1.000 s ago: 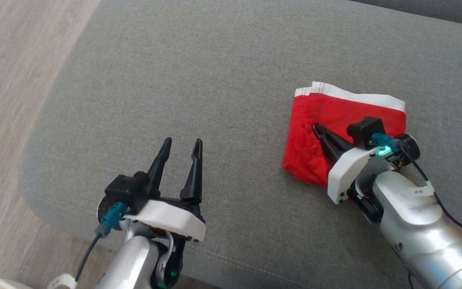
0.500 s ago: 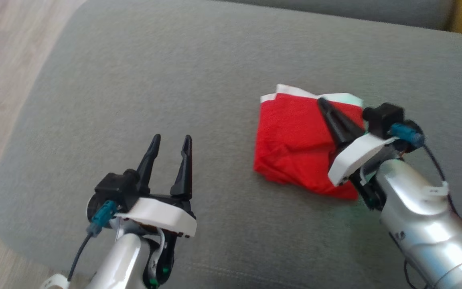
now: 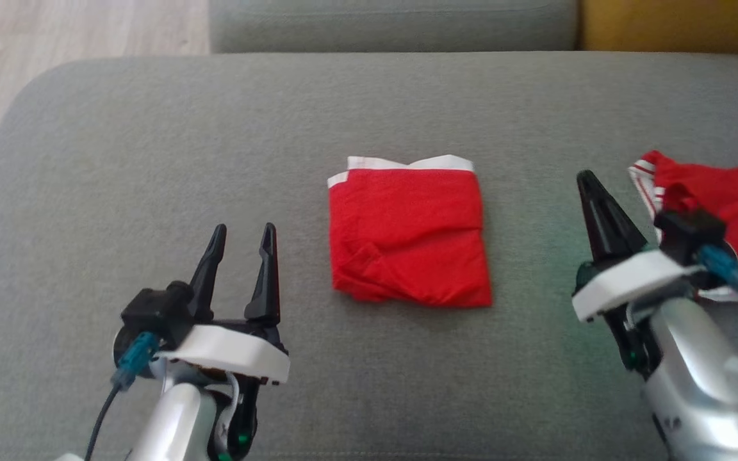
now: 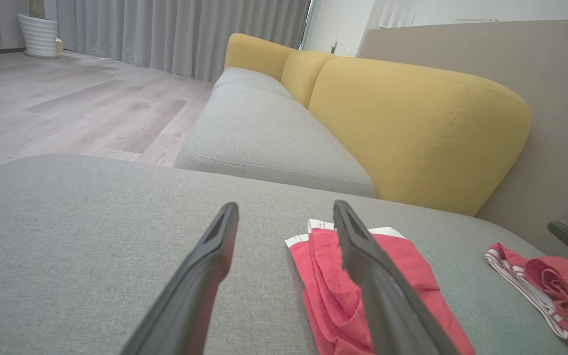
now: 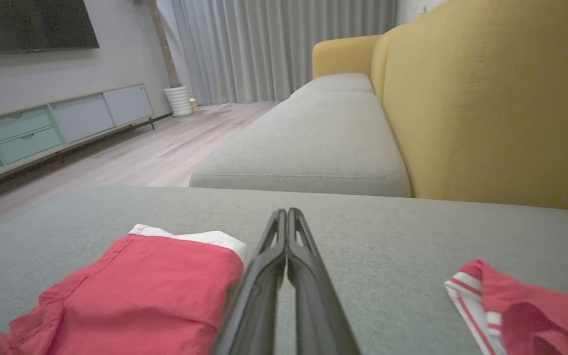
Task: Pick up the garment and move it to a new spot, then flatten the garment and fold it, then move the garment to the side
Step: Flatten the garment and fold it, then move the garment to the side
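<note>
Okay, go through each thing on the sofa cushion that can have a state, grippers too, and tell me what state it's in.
Red garment: folded into a square, lying flat, no gripper on it.
Striped garment: crumpled, not folded.
Left gripper: open, empty.
Right gripper: shut, empty.

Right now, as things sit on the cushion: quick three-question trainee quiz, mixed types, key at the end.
1. True or false: the right gripper is shut on the folded red garment.
2. Pick one. The left gripper is: A) open and empty above the grey cushion; B) shut on cloth; C) pressing on the fold.
3. Fill in: the crumpled red garment with striped trim lies to the robot's ____ of the folded one.

Key:
1. False: its fingers are shut on nothing, apart from the fold.
2. A.
3. Right.
</note>
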### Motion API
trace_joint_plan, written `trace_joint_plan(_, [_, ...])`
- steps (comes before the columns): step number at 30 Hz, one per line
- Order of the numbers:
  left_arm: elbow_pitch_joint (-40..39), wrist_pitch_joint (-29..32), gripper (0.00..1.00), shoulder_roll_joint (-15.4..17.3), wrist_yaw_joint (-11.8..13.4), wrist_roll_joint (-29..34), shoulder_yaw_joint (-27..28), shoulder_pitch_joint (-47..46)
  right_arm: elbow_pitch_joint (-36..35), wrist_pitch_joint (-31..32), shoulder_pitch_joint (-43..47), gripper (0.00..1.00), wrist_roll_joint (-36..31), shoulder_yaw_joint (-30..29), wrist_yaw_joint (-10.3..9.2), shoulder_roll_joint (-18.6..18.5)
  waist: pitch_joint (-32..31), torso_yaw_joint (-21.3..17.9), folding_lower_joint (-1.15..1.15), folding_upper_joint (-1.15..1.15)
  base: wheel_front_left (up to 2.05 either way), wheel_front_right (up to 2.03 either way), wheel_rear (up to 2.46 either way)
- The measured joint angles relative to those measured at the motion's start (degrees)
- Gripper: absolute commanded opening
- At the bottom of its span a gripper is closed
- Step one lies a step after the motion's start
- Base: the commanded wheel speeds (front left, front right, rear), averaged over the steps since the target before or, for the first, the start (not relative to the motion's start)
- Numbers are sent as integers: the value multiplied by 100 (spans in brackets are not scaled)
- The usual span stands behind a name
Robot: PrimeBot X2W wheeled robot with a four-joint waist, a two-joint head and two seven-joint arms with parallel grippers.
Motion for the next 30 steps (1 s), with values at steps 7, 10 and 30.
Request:
trace_joint_plan(7, [63,0,100,1,-10,-51,55,216,-693,-13,988,100,-646,-968,0,426,-145,-195,0,0,0,0,0])
trace_joint_plan(10, [146,0,100,1,31,-54,76,346,-921,-13,1396,100,-927,-1147,0,586,-186,-221,0,0,0,0,0])
trace_joint_plan(30, [37,0,100,1,83,35,33,425,-1340,313,1523,100,-1063,-1168,0,849,57,52,0,0,0,0,0])
